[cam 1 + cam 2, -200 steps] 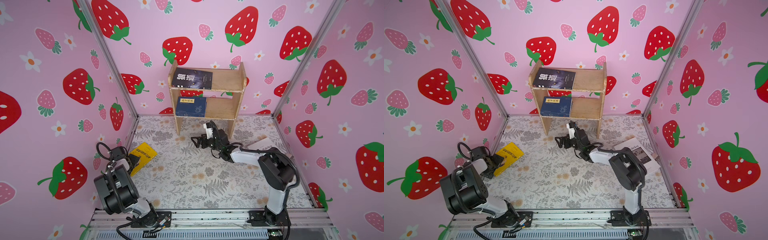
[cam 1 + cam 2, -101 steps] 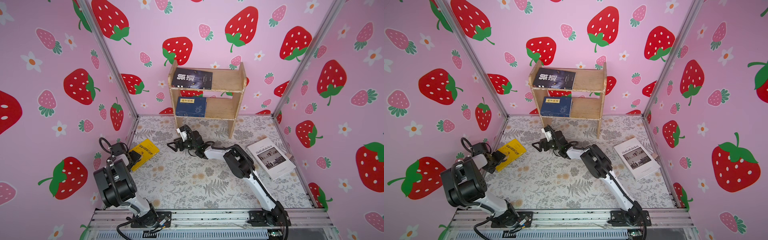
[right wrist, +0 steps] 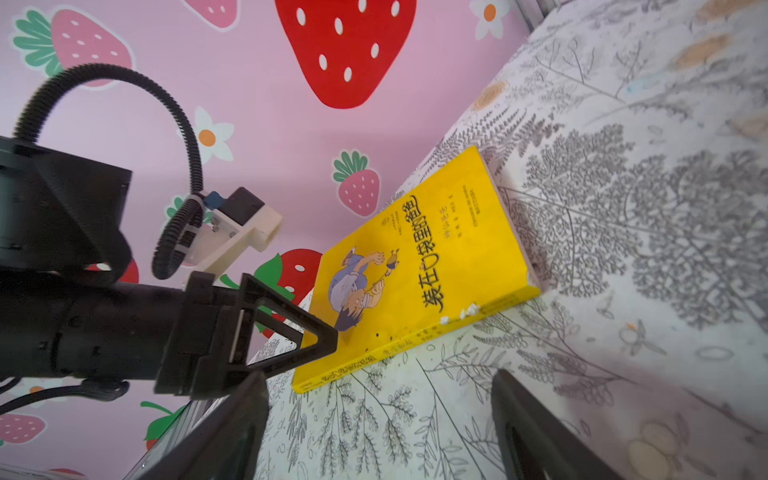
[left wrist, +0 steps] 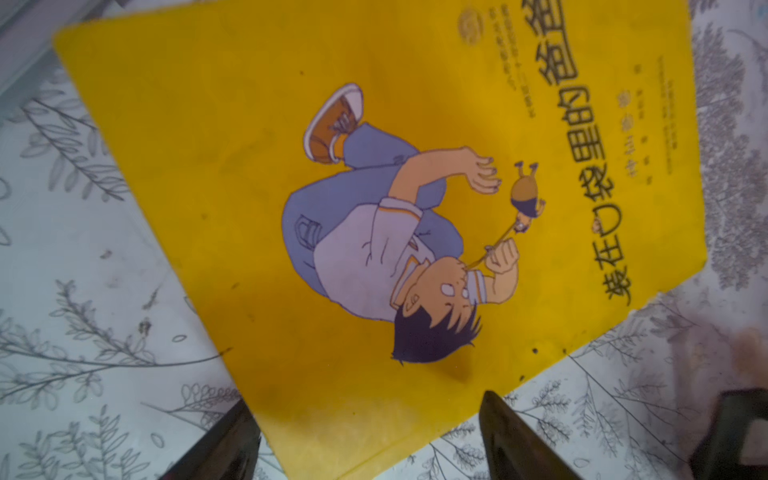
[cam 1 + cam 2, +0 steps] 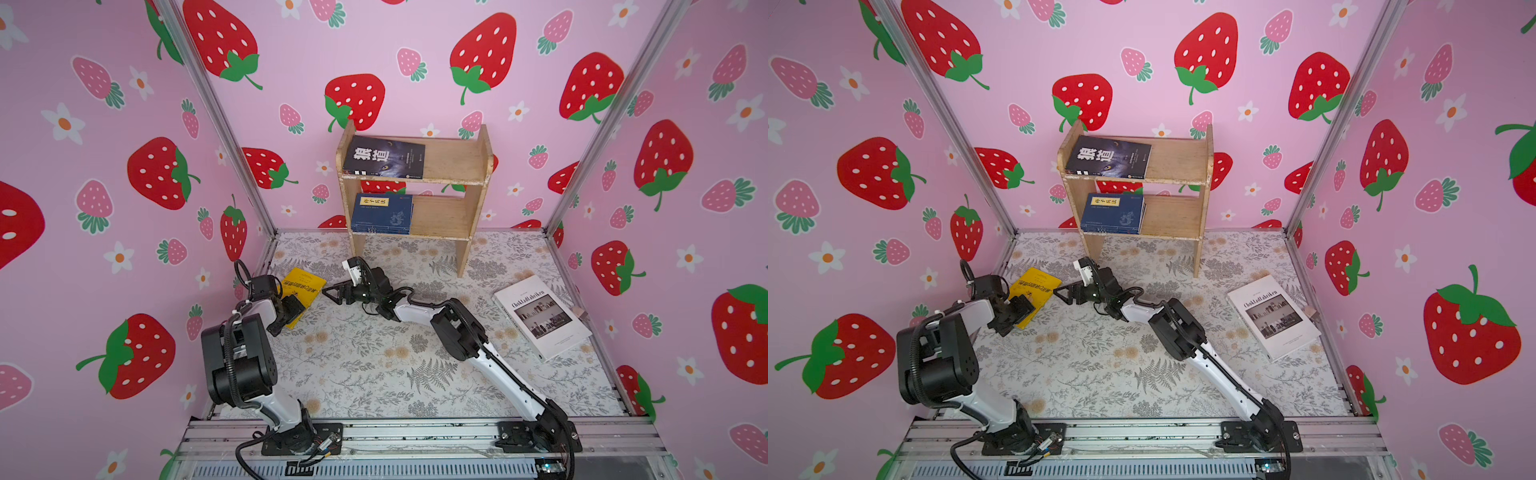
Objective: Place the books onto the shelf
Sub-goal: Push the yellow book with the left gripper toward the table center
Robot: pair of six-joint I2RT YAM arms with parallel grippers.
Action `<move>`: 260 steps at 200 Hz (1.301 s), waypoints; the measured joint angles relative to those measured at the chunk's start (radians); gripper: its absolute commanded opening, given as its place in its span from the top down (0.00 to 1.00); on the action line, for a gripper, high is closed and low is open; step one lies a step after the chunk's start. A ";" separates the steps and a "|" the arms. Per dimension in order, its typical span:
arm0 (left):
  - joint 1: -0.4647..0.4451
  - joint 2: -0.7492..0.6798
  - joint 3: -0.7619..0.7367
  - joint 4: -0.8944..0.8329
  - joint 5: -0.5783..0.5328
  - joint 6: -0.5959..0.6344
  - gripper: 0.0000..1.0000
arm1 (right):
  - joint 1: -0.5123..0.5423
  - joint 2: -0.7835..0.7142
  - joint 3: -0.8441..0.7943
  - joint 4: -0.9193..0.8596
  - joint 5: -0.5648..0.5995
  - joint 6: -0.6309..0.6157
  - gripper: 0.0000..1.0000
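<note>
Left wrist view looks straight down on the yellow book [image 4: 374, 208], which lies flat with its cartoon cover up on the floral bench [image 4: 83, 249]. The left end effector [image 4: 365, 399] stands with its dark fingers [image 4: 224, 440] spread apart, one on each side of the book's near corner. Whether either finger touches the cover cannot be told. In the right wrist view one triangular finger of that end effector sits over the same corner. The right end effector [image 3: 378, 374] faces the book's spine edge from just beside it, jaws apart with only bench between them and nothing held. In both top views the yellow book lies near the left wall, between the two end effectors. The right arm reaches across the middle toward it. The shelf [image 5: 446, 158] stands upright against the back wall. The black book [image 5: 384, 157] lies flat on the left of its upper tier, and a stack of navy books [image 5: 382, 214] lies on the left of its lower tier, a yellow title label showing on the top one. The white book [image 5: 540, 316], titled "Chokladfabriken", lies flat on the bench near the right wall, well apart from both end effectors.
</note>
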 measured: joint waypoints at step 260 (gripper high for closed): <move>-0.026 0.646 0.990 -0.333 -0.051 -0.170 0.06 | -0.012 -0.991 -1.083 -0.087 0.375 -0.246 0.03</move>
